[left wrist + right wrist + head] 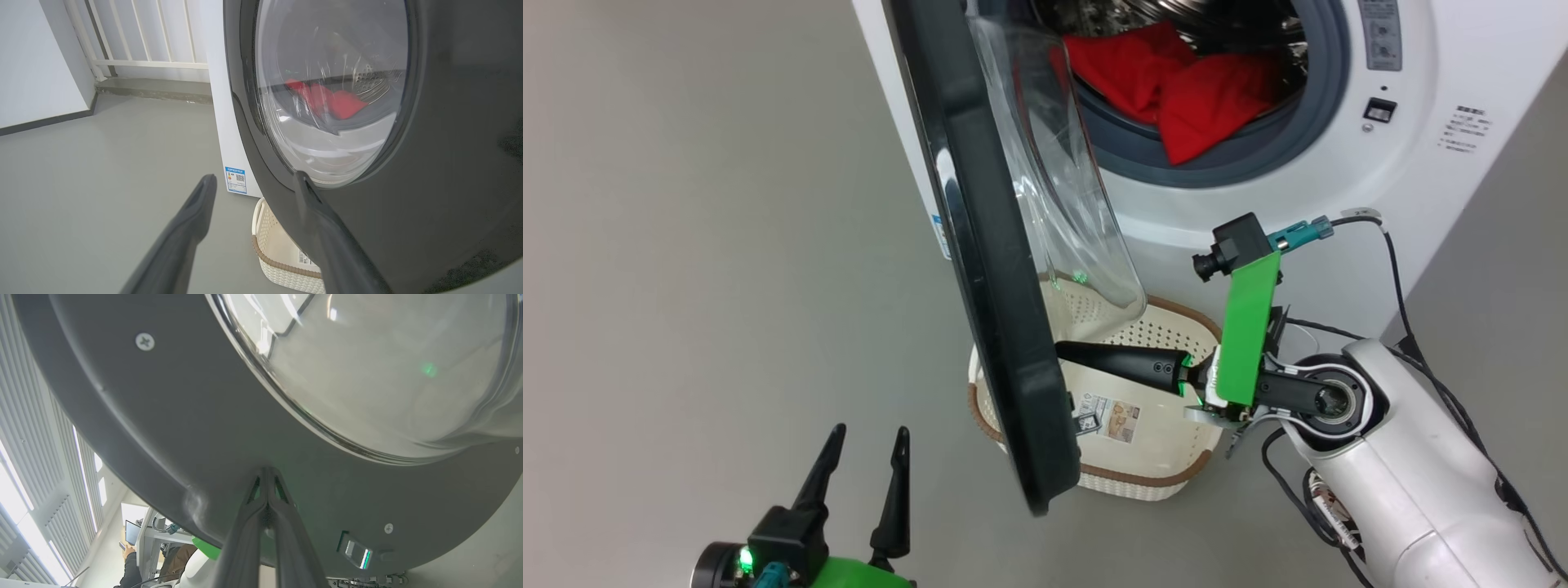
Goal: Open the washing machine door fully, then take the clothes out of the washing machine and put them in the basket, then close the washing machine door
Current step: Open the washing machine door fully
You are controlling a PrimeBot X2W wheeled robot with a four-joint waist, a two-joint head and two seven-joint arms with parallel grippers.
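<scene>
The washing machine door (988, 245) stands partly swung out, edge-on in the head view, its glass bowl (1062, 180) bulging toward the washing machine (1380, 163). Red clothes (1176, 82) lie in the drum. The basket (1176, 469) sits on the floor below the door. My right gripper (1062, 351) is shut, its tips pressed against the door's inner rim (171, 428) above the basket. In the right wrist view the fingers (267, 498) meet at the rim. My left gripper (866, 445) is open, to the door's outer side, holding nothing. Its fingers (192, 220) are both left of the door (449, 171) in the head view.
Grey floor (686, 245) spreads to the left of the door. A white railing (135, 36) and a low step lie behind the machine's left side. A blue sticker (235, 179) marks the machine's side. Cables (1405, 310) trail from my right arm.
</scene>
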